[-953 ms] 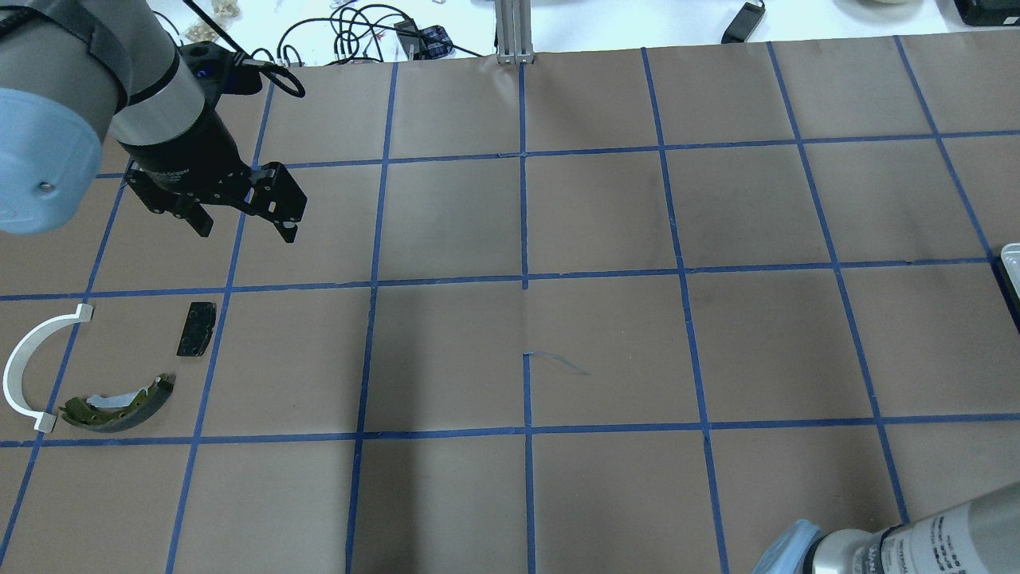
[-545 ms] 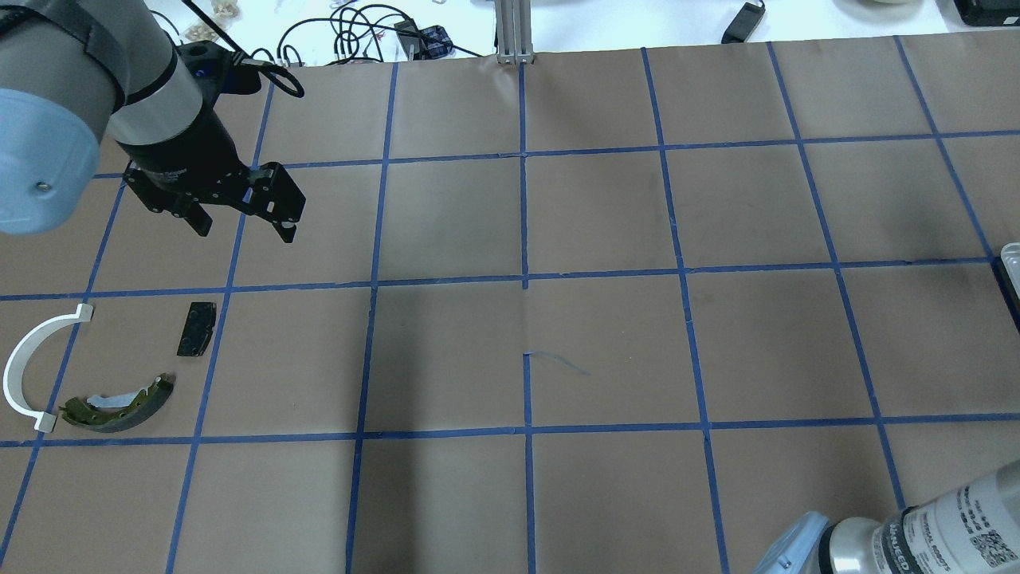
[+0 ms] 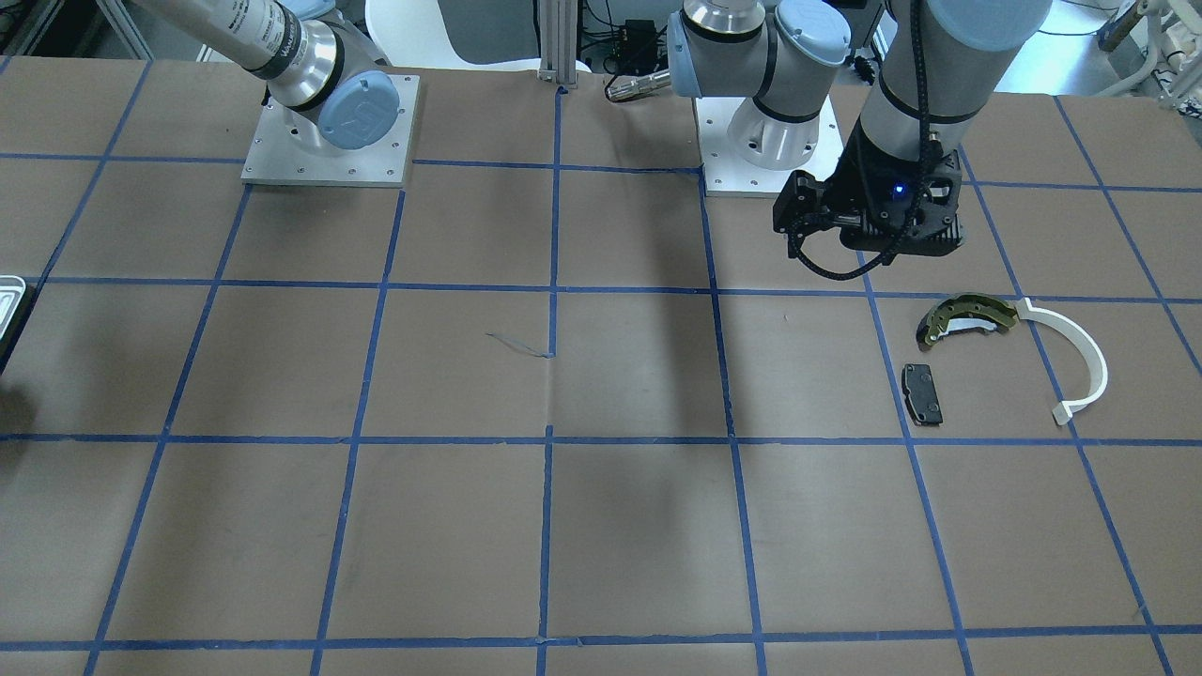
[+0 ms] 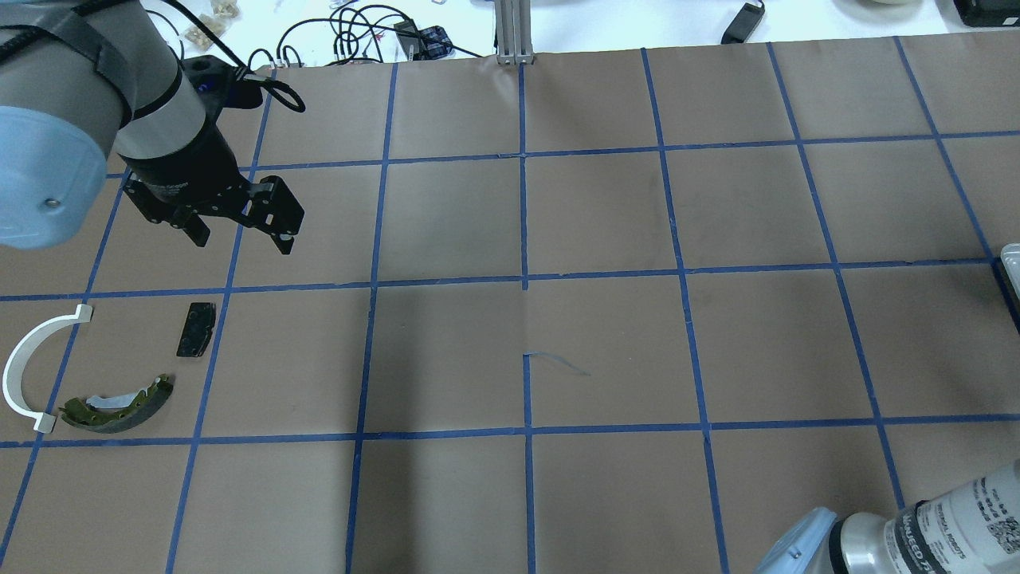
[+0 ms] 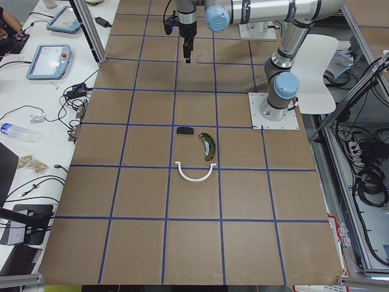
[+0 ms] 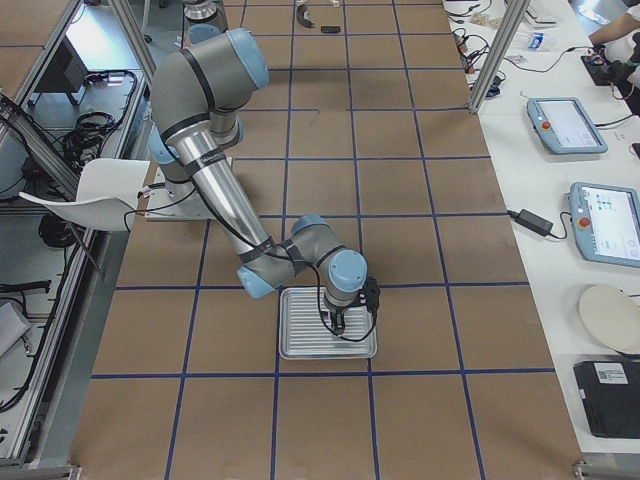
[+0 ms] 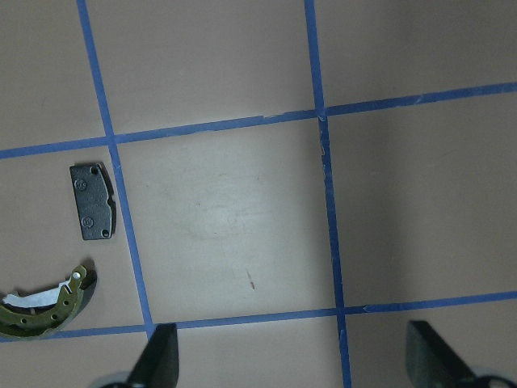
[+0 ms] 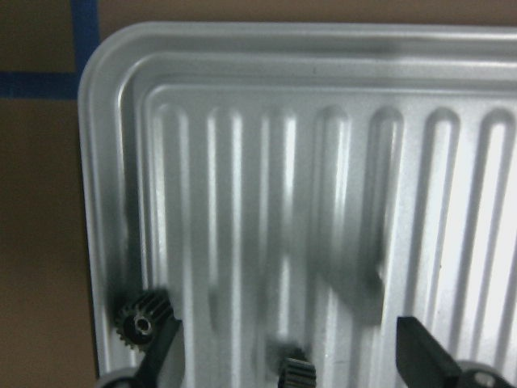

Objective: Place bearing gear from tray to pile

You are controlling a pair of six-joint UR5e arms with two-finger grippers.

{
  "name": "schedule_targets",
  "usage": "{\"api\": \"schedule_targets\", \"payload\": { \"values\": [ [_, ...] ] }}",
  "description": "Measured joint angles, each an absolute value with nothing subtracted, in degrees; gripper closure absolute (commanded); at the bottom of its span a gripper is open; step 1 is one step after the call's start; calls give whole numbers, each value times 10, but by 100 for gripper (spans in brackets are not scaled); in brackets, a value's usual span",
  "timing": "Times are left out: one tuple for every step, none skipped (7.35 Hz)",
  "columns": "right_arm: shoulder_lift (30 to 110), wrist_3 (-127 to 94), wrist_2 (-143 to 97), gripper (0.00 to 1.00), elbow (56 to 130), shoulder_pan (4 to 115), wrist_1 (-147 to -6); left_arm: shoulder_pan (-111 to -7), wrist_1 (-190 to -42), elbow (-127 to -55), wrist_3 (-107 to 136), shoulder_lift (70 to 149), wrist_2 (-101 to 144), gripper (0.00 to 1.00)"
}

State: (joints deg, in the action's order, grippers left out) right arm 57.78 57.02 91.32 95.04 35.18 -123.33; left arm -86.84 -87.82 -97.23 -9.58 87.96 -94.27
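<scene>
In the right wrist view the silvery ridged tray (image 8: 113,162) fills the frame. The bearing gear shows as two tiny black toothed knobs, one (image 8: 142,322) by the tray's lower left corner and one (image 8: 297,375) at the bottom edge. My right gripper (image 8: 295,364) is open just over them, one finger (image 8: 166,352) beside the left knob. The pile lies far left: olive brake shoe (image 4: 119,399), white arc (image 4: 32,367), black pad (image 4: 196,328). My left gripper (image 4: 243,239) is open and empty, hovering beyond the pad.
The tray (image 6: 300,345) sits at the table's right end, only its edge (image 4: 1010,263) in the overhead view. Brown paper with a blue tape grid (image 4: 526,279) covers the table. Cables (image 4: 358,32) and a metal post (image 4: 514,32) stand at the far edge.
My left gripper has drifted slightly toward the robot, still open. The right arm's lower link has shifted right and slightly up at the overhead view's bottom corner.
</scene>
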Motion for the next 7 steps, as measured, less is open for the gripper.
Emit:
{"api": "schedule_targets", "payload": {
  "values": [
    [581,571,915,25,956,348,-1227,-868,-878,-973,-96,879,-944,0],
    [585,571,917,38,963,344,-1224,-868,-877,-973,-96,879,-946,0],
    [588,570,922,46,970,342,-1224,-867,-878,-974,-97,879,-946,0],
    [590,570,925,51,973,341,-1225,-866,-878,-974,-98,879,-948,0],
    [590,570,926,58,975,341,-1227,-866,-878,-974,-98,879,-951,0],
    [590,571,927,63,975,341,-1228,-866,-877,-974,-99,879,-953,0],
    [591,571,927,68,973,341,-1230,-864,-877,-974,-99,879,-954,0]
  ]
}}
